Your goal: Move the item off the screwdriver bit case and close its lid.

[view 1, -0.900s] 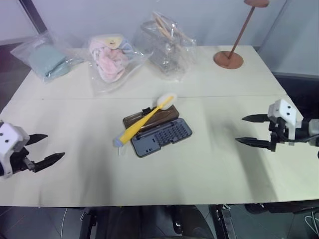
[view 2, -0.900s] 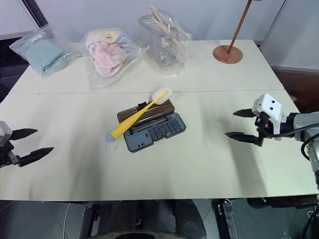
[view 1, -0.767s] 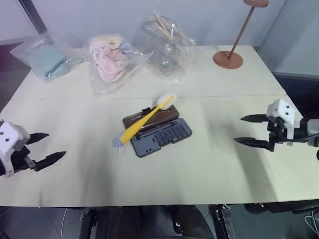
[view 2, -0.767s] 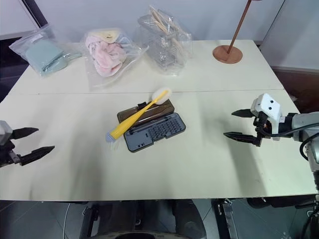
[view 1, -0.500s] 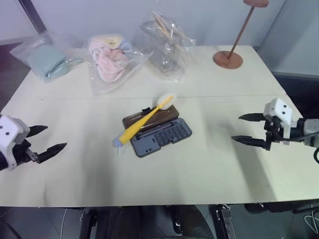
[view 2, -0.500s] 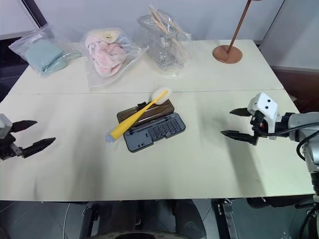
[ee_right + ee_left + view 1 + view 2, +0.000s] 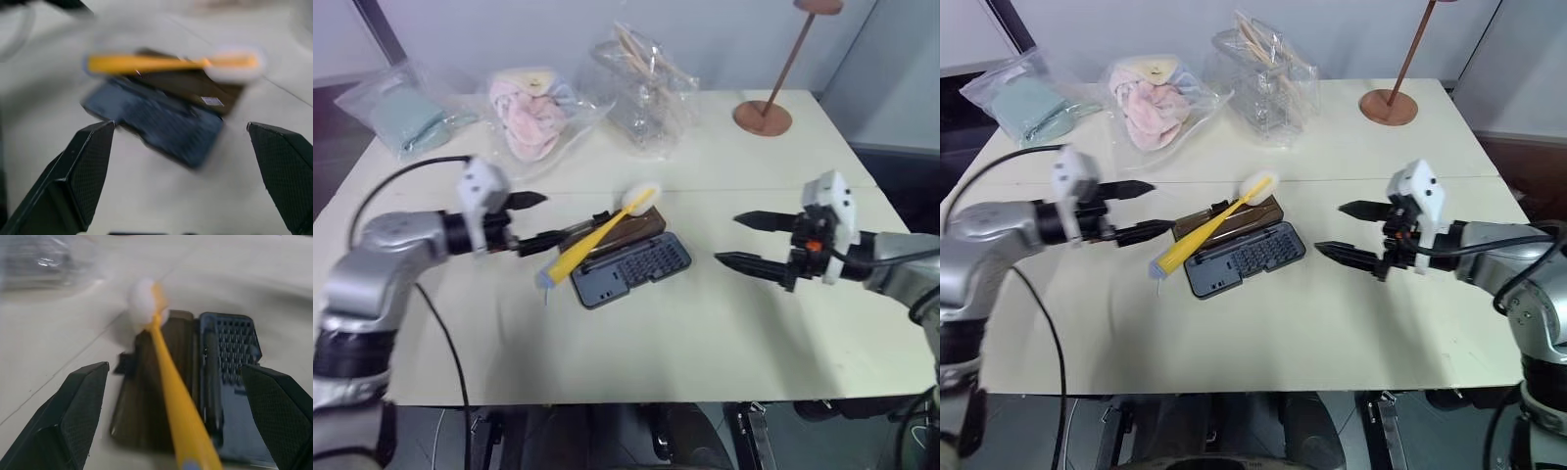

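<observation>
Both arms are silver-grey metal, each ending in a white boxy wrist block. The left gripper [image 7: 1133,210] and right gripper [image 7: 1349,233] have black, tapered, textured fingers. A thin black cable loops along the left arm.

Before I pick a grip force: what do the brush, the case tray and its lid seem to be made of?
The brush: apparently smooth yellow plastic handle, soft-looking white head, judging by its fuzzy outline. The tray: looks like matte dark grey-blue moulded plastic, with rows of moulded bit slots. The lid: probably translucent smoky-brown plastic, fairly glossy; rigid and flat.
</observation>
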Controlling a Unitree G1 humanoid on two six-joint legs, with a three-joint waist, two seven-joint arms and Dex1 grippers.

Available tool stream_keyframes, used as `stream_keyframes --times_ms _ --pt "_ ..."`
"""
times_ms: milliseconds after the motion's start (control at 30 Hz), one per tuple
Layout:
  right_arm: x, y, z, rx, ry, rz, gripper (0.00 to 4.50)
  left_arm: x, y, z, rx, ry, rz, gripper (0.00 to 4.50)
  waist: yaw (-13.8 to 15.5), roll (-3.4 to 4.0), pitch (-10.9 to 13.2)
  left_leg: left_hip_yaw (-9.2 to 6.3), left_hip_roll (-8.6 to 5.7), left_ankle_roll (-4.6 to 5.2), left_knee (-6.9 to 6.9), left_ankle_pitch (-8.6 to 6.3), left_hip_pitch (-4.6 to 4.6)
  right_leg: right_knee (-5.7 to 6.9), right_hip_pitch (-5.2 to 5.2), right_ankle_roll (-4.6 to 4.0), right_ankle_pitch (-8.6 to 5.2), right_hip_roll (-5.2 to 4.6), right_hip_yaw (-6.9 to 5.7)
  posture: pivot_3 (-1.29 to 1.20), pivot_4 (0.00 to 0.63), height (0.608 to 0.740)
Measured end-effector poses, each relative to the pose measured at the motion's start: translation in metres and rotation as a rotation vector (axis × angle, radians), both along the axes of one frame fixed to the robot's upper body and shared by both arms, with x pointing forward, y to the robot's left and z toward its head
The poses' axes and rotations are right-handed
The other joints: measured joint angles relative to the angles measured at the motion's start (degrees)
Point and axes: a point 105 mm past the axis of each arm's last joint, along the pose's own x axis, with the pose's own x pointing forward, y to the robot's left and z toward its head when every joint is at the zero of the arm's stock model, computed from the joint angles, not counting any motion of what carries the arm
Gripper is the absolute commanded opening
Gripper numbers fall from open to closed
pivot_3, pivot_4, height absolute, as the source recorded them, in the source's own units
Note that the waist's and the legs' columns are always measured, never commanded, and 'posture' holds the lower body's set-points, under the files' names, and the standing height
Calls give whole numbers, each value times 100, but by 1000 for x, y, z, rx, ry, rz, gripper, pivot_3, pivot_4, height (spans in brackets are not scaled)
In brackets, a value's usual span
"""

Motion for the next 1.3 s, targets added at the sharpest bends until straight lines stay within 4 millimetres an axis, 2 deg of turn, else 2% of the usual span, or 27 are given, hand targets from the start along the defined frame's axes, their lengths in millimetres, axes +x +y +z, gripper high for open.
stream_keyframes --times_ms 100,233,367,500,600,667,800,833,967,1033,1100,1167,1233,1300 --pt "-5 10 -8 -7 -1 -3 4500 22 -19 -16 53 41 10 4453 14 -2 1 -2 -2 0 2 0 -6 -1 -2 0 0 -1 -2 0 150 737" --pt "-5 14 -18 4 11 -44 4500 47 -40 -24 81 70 62 4453 21 -6 2 -3 -4 0 5 0 -11 -3 -3 2 0 -3 -3 0 150 737" --pt "-4 13 -22 22 6 -85 4500 53 -63 -24 84 80 36 4453 1 -6 2 -5 -3 1 4 0 -10 -1 -4 2 0 -1 -3 0 150 737" --pt "-5 12 -25 24 4 -102 4500 52 -73 -36 133 106 19 4453 -6 -6 2 -8 -2 1 3 0 -8 1 -4 1 0 0 -3 0 150 737" --pt "-5 12 -24 27 -5 -105 4500 53 -75 -46 177 122 29 3615 5 -6 2 -8 -3 1 4 0 -9 2 -4 2 0 -1 -3 0 150 737" --pt "-5 11 -24 29 -13 -107 4500 55 -73 -50 201 131 50 2674 5 -6 2 -8 -3 1 4 0 -9 2 -4 2 0 0 -3 0 150 737" --pt "-4 11 -22 32 -24 -111 4500 60 -70 -50 240 109 76 493 13 -6 2 -9 -3 1 4 0 -9 2 -4 2 0 -1 -4 0 150 737" --pt "-4 11 -22 33 -27 -111 4500 60 -70 -51 239 113 72 159 15 -6 2 -9 -3 1 4 0 -10 2 -4 2 0 -1 -5 0 150 737" --pt "-4 12 -21 31 -38 -105 4500 61 -71 -49 229 105 85 227 21 -6 2 -10 -4 1 4 0 -10 2 -4 2 0 -2 -5 0 150 737" --pt "-6 12 -22 18 -36 -90 4500 66 -62 -46 221 96 133 227 9 -6 2 -10 -4 1 4 0 -9 2 -4 2 0 -1 -5 0 150 737" --pt "-8 14 -22 6 -33 -62 4500 74 -37 -38 206 81 234 227 -35 -8 3 -13 -1 1 3 0 -8 3 -6 2 0 4 -5 0 150 737" --pt "-10 15 -22 -6 -32 -32 4500 82 -2 -24 182 56 363 227 -61 -7 4 -18 0 1 1 0 -6 7 -7 1 -1 5 -6 0 150 737" --pt "-15 16 -21 -24 -25 15 4500 84 45 -13 170 41 521 227 -100 -7 3 -22 0 1 0 0 -6 8 -7 1 -1 4 -10 0 150 737" --pt "-20 17 -20 -37 -19 65 4500 79 91 -14 176 49 664 227 -126 -7 3 -22 0 1 1 0 -6 8 -6 1 -1 0 -11 0 150 737"
